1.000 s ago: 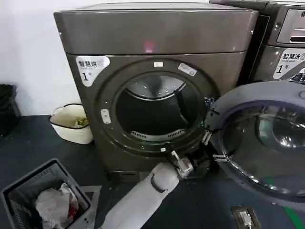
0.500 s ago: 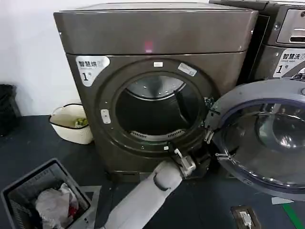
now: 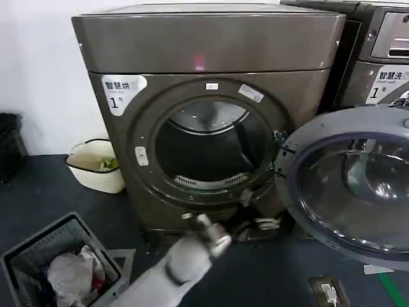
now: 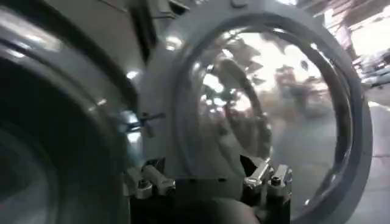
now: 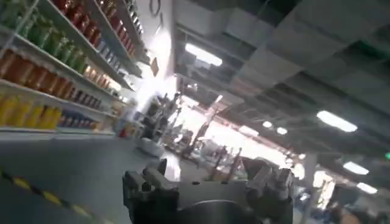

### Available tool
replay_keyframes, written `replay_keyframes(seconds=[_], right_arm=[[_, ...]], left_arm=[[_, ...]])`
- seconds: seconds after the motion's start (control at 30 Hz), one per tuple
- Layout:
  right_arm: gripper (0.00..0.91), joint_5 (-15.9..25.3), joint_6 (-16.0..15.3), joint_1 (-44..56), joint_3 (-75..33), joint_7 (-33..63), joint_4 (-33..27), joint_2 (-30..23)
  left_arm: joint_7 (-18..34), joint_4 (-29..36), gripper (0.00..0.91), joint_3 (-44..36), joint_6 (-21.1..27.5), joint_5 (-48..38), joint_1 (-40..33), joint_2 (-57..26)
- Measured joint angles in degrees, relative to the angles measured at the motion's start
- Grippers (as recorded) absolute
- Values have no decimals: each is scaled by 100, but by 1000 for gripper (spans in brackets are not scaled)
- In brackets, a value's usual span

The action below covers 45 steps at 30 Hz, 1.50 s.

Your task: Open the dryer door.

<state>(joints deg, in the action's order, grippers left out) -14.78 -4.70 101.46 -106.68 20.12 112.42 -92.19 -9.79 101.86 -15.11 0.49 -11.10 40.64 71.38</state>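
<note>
One sticker reads "1" beside your open dryer door (image 3: 348, 185); left gripper (image 3: 246, 211) jaws apart, empty

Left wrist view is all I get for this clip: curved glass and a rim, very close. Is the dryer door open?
Observer: Yes. In the head view the dryer door stands swung wide, right of the fully exposed drum opening.
Reviewer: Where is the left gripper?
Observer: The left gripper is low, under the opening, near the hinge side.
Reviewer: And the right arm?
Observer: The right gripper is open and empty, facing shelves and ceiling lights.
</note>
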Motion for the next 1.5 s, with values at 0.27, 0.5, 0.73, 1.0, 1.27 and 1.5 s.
replay_keyframes(seconds=[0.27, 0.5, 0.73, 1.0, 1.27, 1.5], right_arm=[[907, -77, 41, -43, 158, 11, 27, 0], [907, -76, 94, -71, 263, 4, -59, 0], [907, -210, 228, -97, 318, -88, -166, 6], [907, -332, 364, -91, 359, -90, -297, 154], [907, -433, 489, -53, 399, -136, -357, 150], [907, -473, 553, -54, 405, -161, -391, 139]], left_arm=[[350, 1633, 907, 1153, 462, -456, 1422, -1484], [860, 2528, 907, 2493, 1089, -979, 2710, -2189], [1958, 3112, 907, 3927, 2306, -2243, 3707, -2470], [3564, 3584, 907, 5240, 3614, -4309, 4440, -2709], [5542, 3722, 907, 6063, 4177, -6425, 4896, -2741], [6923, 3495, 907, 6570, 4173, -8357, 4996, -2862]])
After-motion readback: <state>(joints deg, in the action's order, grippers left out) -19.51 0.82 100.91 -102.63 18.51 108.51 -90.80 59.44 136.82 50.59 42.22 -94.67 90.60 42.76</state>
